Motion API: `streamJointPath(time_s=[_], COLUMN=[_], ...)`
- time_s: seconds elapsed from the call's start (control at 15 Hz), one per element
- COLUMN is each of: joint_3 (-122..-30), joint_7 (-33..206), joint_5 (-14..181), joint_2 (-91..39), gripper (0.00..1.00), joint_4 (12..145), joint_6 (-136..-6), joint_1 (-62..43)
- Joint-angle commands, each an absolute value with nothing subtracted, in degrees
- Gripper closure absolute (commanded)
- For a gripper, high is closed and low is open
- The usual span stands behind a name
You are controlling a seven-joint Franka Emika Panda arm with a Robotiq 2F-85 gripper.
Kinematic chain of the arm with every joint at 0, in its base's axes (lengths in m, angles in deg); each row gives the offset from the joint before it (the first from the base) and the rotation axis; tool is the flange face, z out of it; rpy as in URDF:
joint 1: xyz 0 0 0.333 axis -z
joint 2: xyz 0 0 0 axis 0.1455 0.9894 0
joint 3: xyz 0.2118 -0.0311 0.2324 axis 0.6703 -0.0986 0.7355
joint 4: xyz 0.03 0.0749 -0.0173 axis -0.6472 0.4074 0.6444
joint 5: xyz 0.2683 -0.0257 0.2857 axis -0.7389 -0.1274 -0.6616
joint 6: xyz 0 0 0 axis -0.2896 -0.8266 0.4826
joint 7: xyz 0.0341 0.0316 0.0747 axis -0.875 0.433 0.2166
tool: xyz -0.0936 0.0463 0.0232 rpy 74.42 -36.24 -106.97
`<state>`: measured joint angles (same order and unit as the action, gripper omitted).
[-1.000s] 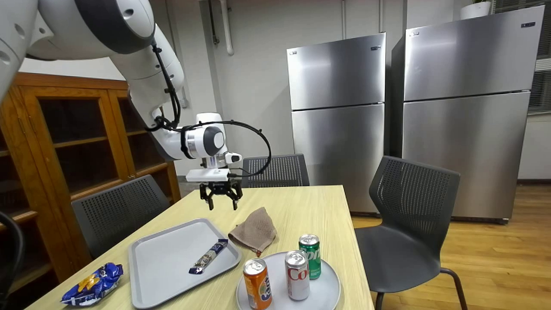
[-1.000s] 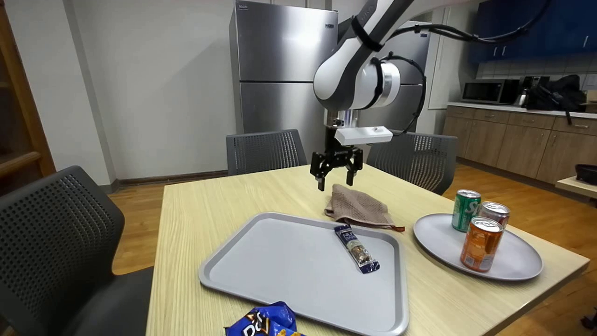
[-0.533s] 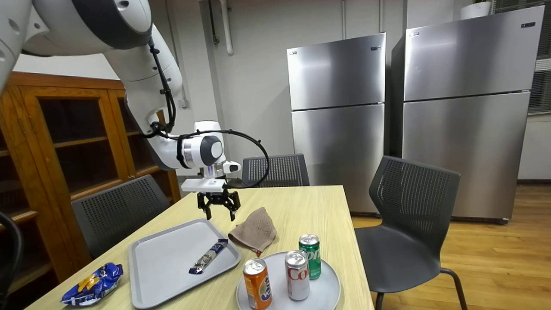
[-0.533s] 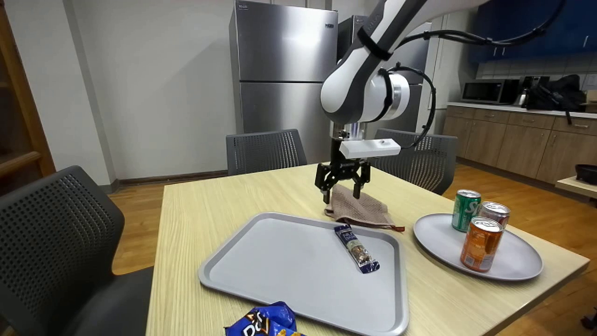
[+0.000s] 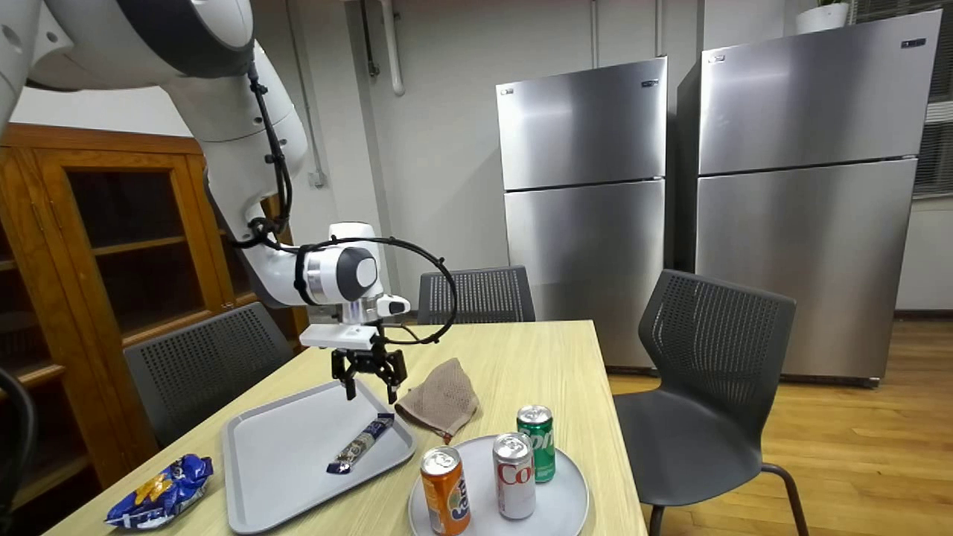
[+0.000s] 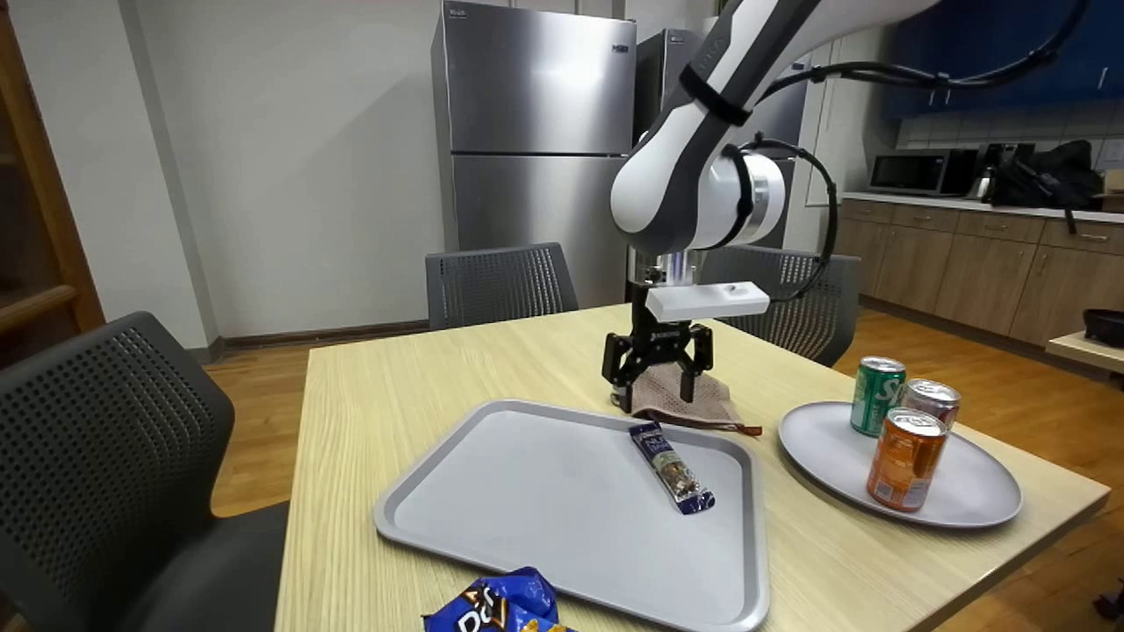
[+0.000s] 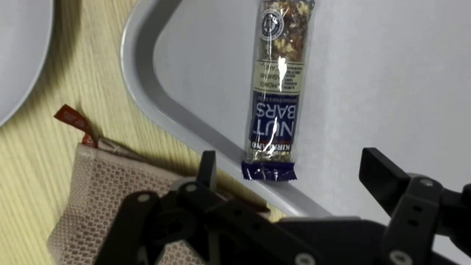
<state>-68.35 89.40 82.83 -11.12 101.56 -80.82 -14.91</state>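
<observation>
Past the wooden table [image 5: 536, 365], two fridges [image 5: 584, 223] stood in an exterior view. An exterior view had brown cupboards [image 6: 931, 268]. In the wrist view, the gripper [image 7: 289, 162] had spread fingers [image 7: 384, 180]; the nut bar [image 7: 278, 88] lay on the tray [image 7: 368, 92].

One pale wooden table [image 6: 395, 395] carries one rectangular grey tray [image 6: 544, 500], one round grey plate [image 6: 976, 481], one wrapped nut bar [image 7: 276, 92], one blue snack bag [image 5: 160, 495], one brown mesh cloth [image 5: 441, 398] and three metal cans [image 5: 514, 476], orange, silver and green. At its edges are three dark perforated chairs [image 5: 715, 342]; steel refrigerators [image 5: 584, 134] are two.
</observation>
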Motion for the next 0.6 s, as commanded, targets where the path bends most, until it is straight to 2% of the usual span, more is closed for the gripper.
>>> streamJointPath(time_s=[0.0, 0.53], joint_3=[-69.33, -70.94], joint_7=[92.13, 93.37], joint_5=[82.82, 84.48], joint_2=[-13.10, -10.89], gripper=[0.00, 0.00], joint_4=[105.07, 106.67], joint_6=[-82.08, -86.17], joint_1=[-16.79, -19.19])
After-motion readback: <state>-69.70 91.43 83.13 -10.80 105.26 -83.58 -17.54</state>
